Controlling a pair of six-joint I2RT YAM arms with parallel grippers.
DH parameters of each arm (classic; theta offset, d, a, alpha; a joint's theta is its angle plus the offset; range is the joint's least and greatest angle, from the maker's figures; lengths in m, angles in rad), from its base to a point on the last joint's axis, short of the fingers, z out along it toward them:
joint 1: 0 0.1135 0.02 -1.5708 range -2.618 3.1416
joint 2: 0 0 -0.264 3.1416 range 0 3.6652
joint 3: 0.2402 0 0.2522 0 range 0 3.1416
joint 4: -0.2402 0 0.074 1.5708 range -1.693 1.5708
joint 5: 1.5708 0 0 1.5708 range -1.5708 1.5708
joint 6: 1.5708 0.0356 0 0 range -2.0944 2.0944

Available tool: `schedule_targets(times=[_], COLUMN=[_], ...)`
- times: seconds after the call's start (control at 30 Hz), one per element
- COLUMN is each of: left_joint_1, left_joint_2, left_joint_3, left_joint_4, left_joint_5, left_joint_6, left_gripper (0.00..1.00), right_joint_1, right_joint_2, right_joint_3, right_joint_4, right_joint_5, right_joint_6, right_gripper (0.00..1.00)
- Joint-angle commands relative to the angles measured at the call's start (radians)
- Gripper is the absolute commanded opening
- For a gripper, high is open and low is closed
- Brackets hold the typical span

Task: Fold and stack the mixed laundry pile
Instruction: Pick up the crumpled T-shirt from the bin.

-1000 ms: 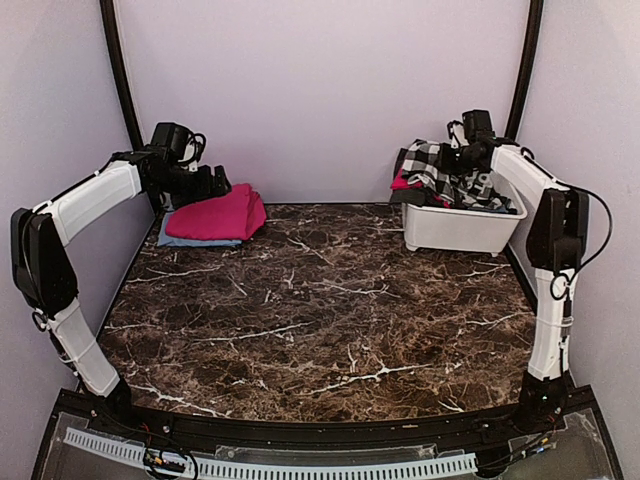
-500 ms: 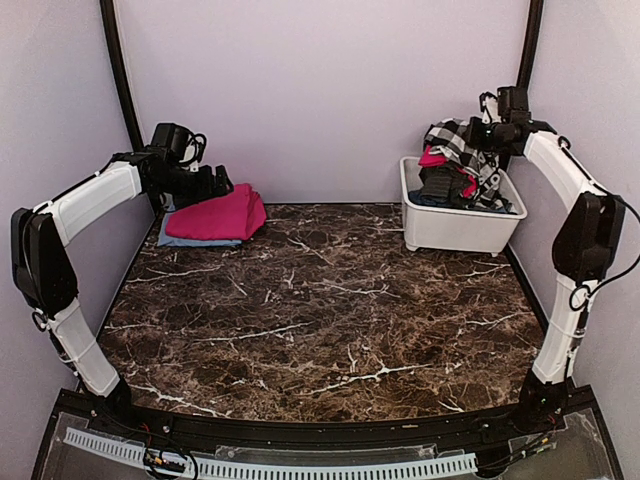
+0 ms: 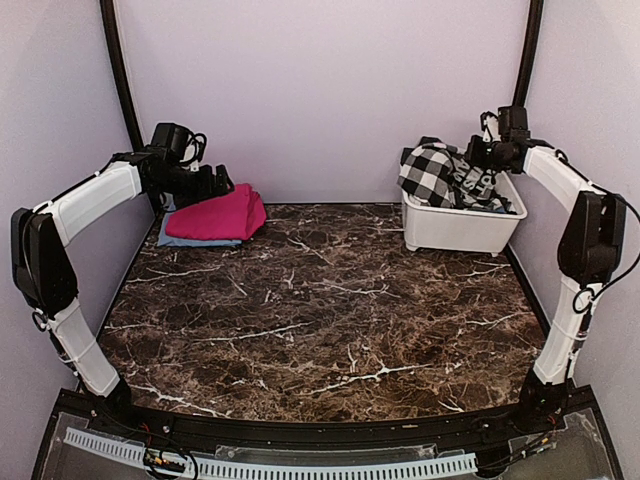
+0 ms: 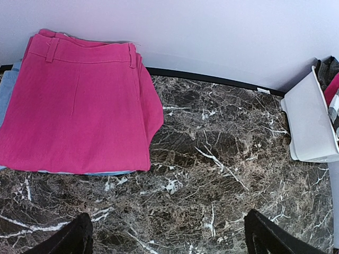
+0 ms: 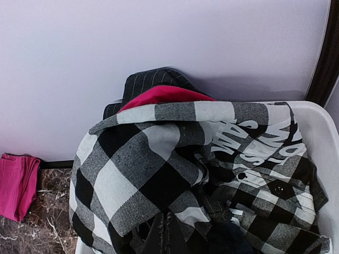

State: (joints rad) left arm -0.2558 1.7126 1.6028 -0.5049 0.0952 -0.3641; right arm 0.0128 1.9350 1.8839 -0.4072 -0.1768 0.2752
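Left wrist view: left gripper (image 4: pixel 167 241) cut by 6 o'clock edge, only two dark fingertips (image 4: pixel 69 241) showing. Light-blue piece (image 4: pixel 5 95) mostly covered by magenta cloth (image 4: pixel 79 106); thin strips exposed at its 9 and 6 o'clock. White tub (image 4: pixel 312 121) cropped at 3 o'clock edge.

Right wrist view: right gripper (image 5: pixel 164 235) closed, tips sunk among checked garment (image 5: pixel 137 164) folds at 6 o'clock; pinch on cloth indeterminable. Pink item (image 5: pixel 164 95) and pinstriped dark item (image 5: pixel 153 79) largely buried at 12 o'clock. Printed lettering (image 5: pixel 254 135) creased, illegible.
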Motion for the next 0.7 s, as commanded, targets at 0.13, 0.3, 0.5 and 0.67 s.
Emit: schedule_targets(times=[0.13, 0.3, 0.5, 0.67], left_joint_1=[-0.003, -0.003, -0.003, -0.003], left_joint_2=[-0.043, -0.048, -0.042, -0.047], left_joint_3=[-0.002, -0.012, -0.013, -0.02], left_joint_4=[0.006, -0.001, 0.005, 0.009], left_joint_5=[0.01, 0.007, 0.034, 0.035], left_joint_6=[0.002, 0.005, -0.011, -0.015], left_gripper=[0.99, 0.99, 0.99, 0.99], right_joint_1=[-0.037, -0.037, -0.053, -0.08], right_joint_2=[0.004, -0.074, -0.173, -0.133], right_joint_3=[0.149, 0.047, -0.161, -0.162], right_joint_4=[-0.186, -0.361, -0.374, -0.39], right_joint_5=[0.013, 0.123, 0.197, 0.215], right_joint_6=[-0.068, -0.127, -0.111, -0.11], right_gripper=[0.25, 0.6, 0.76, 0.76])
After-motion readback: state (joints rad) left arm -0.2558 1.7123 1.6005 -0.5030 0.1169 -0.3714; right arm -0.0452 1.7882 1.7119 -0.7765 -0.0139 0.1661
